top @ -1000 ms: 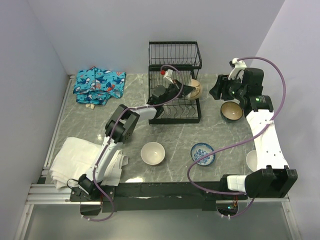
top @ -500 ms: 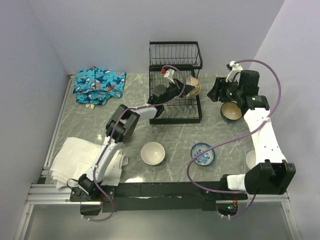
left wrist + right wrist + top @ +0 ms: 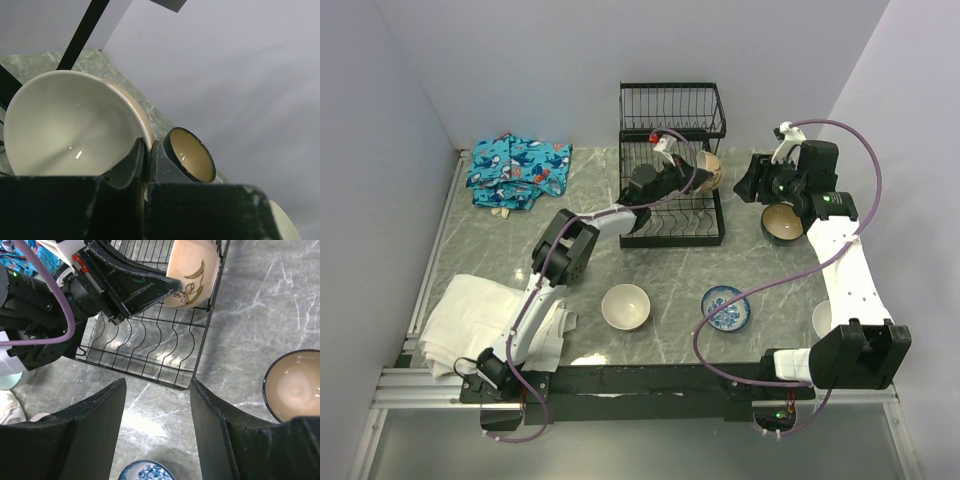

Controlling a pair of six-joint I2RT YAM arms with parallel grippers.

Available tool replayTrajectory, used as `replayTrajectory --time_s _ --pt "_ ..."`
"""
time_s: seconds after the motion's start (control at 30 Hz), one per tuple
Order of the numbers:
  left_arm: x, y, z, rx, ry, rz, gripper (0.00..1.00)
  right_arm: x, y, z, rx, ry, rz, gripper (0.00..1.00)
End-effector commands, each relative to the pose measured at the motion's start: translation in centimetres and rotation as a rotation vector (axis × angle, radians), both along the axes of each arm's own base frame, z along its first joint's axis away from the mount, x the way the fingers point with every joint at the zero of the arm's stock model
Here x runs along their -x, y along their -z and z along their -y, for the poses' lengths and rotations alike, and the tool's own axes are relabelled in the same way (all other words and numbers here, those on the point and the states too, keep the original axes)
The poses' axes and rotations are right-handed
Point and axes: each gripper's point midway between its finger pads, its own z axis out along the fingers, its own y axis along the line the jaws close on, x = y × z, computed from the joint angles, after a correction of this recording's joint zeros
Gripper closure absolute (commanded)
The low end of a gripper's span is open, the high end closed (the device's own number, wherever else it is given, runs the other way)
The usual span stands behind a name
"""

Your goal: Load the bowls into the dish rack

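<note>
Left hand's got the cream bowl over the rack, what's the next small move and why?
Probably ease the left hand down a touch until the bowl seats between the bars of the rack, then open. The hand is shut on the bowl's rim, the bowl stands on edge at the rack's right side, and I can't tell whether it rests on the wires.

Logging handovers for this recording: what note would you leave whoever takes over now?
Left gripper: shut on a cream leaf-painted bowl, on edge at the right end of the dish rack; not released.
Right gripper: open, empty, near the dark-rimmed bowl.
Done: none fully racked.
Left: release it; then rack the dark-rimmed bowl, plain cream bowl, blue-patterned bowl, and white bowl half hidden by right arm.
</note>
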Motion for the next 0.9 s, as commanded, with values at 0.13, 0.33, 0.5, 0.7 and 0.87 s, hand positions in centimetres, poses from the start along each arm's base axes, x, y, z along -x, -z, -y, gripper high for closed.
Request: replayTrajectory --time_s 0.13,0.33,0.5,0.7,0.87 --pt "1.1 -2.6 -2.0 0.099 0.097 -0.146 0.99 -0.3 -1.0 -0.4 -0.032 -0.027 0.035 0.39" --pt "2.4 -5.3 -3.3 0.207 0.154 -0.186 0.99 -0.5 -0.2 -2.3 -0.154 -0.089 -0.009 0.38" --pt "2.8 -5.6 -4.5 0.245 0.161 -0.226 0.99 -2.6 1.0 -2.7 -0.206 -0.090 -0.033 0.33" --pt "2.4 -4.4 -4.9 0.262 0.138 -0.246 0.99 -5.3 3.0 -2.4 -0.249 -0.024 -0.112 0.32" --pt "1.2 -3.8 -5.0 0.272 0.099 -0.257 0.99 -7.0 3.4 -2.7 -0.269 -0.023 -0.131 0.33"
